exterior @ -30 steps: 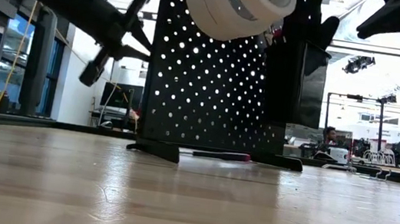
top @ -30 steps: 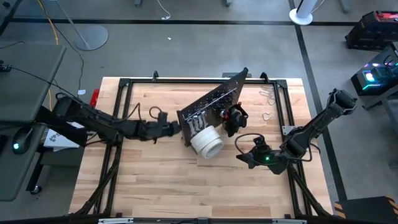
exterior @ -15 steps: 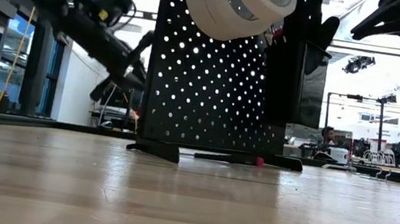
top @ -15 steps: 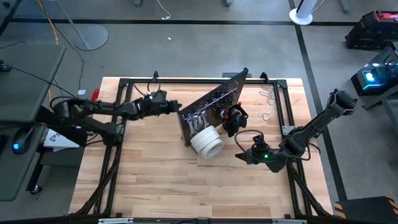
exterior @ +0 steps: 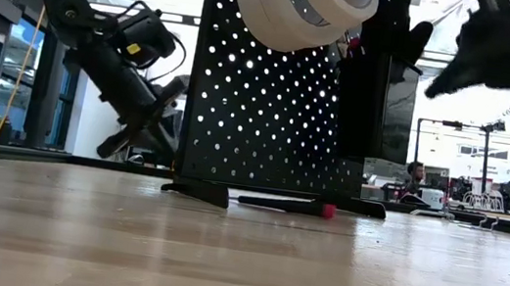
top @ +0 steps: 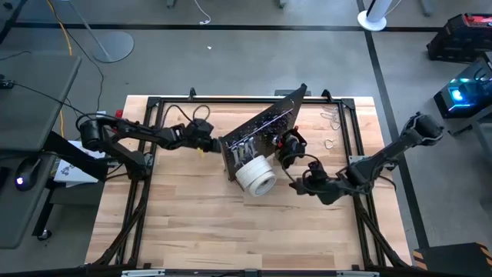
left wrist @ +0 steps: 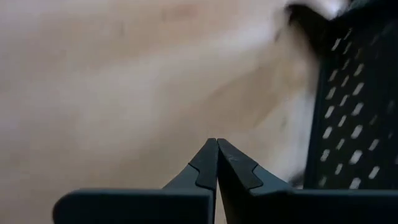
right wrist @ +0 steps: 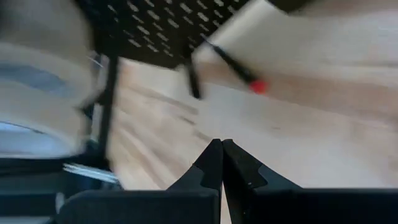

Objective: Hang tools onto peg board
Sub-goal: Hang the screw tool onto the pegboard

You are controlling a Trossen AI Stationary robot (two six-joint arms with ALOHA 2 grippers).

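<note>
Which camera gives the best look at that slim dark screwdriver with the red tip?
The low view: the slim dark red-tipped screwdriver lies flat in full profile. The right wrist view shows it blurred; the high and left wrist views don't show it.

Tape rolls (exterior: 303,1) cut off by upper edge.

Bare surface (top: 231,223) in front lies open; the upright peg board (top: 265,127), its tape rolls (top: 255,175) and a screwdriver (exterior: 288,205) at its foot block mid-surface.
</note>
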